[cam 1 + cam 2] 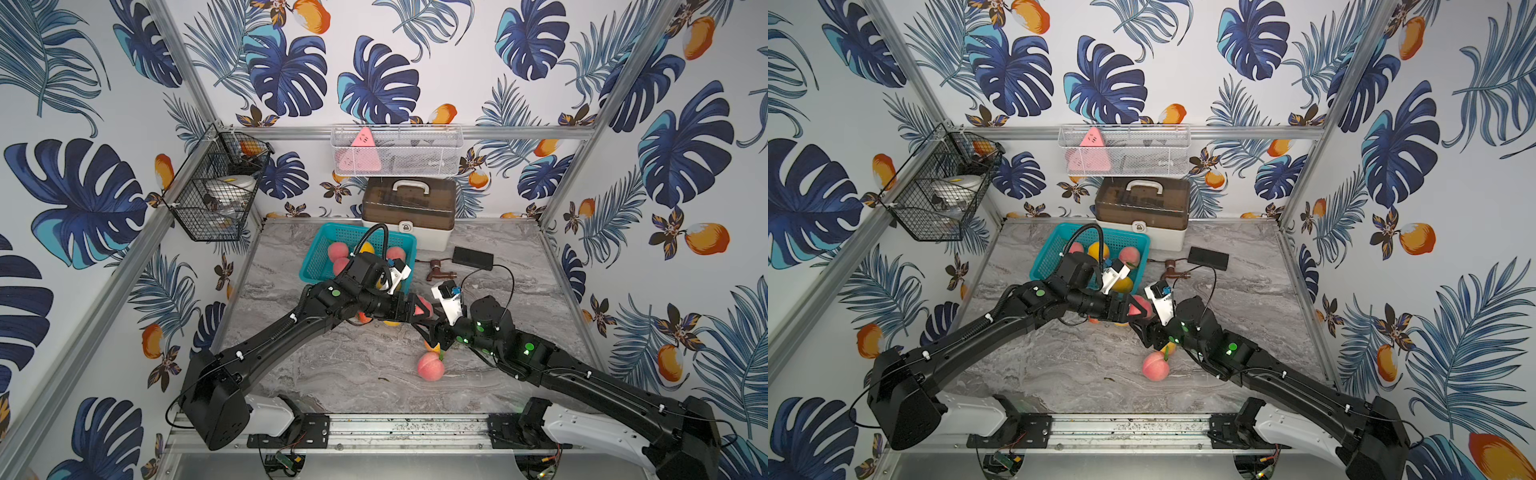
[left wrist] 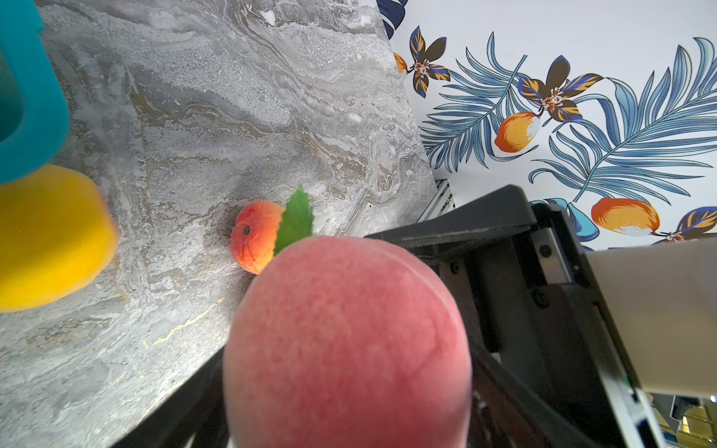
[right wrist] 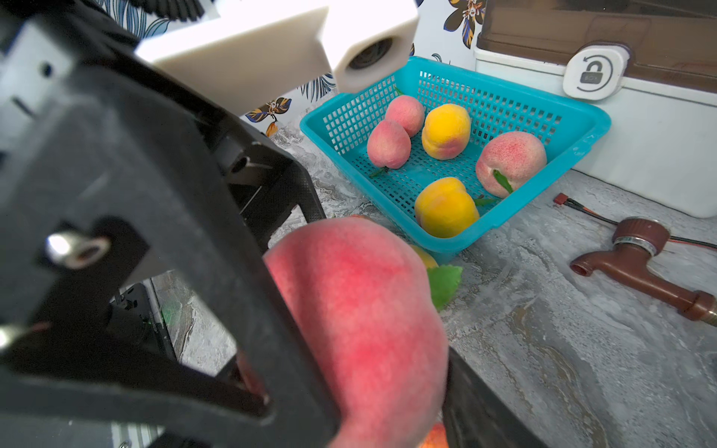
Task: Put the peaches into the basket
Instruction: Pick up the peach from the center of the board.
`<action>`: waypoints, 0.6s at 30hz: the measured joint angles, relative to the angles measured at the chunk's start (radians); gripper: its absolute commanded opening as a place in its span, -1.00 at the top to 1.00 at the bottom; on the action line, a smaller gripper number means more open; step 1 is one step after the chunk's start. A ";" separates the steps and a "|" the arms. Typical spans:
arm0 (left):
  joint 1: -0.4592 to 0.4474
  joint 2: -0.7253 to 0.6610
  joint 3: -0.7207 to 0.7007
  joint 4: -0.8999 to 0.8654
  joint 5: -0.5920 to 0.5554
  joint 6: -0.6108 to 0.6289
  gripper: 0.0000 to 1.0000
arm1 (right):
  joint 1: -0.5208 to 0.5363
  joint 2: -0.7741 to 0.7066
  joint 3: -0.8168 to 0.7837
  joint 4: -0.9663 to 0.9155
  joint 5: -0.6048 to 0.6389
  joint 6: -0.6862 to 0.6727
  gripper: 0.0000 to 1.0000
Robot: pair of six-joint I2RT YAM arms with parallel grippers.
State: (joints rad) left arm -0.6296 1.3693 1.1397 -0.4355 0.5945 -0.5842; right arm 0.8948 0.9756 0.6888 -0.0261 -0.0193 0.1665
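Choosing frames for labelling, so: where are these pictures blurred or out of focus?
Left wrist view: yellow peach and basket rim at the edge are blurred, small orange peach sharp. Right wrist view: near pink peach soft, basket sharp. Both top views: evenly lit, no glare.
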 measured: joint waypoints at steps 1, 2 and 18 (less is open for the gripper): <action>0.000 0.001 0.000 0.000 0.000 0.000 -0.65 | 0.000 0.001 0.000 0.000 0.000 0.000 -0.44; 0.000 0.002 0.000 0.000 0.000 0.000 -0.65 | 0.000 0.002 0.000 0.000 0.000 0.000 -0.44; 0.033 0.055 0.027 -0.031 -0.045 0.035 -0.55 | 0.000 0.026 0.024 -0.014 0.011 0.001 -0.91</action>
State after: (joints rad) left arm -0.5968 1.4242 1.1667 -0.4664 0.5491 -0.5491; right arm 0.8948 1.0016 0.7132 -0.0399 -0.0086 0.1677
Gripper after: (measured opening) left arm 0.806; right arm 0.928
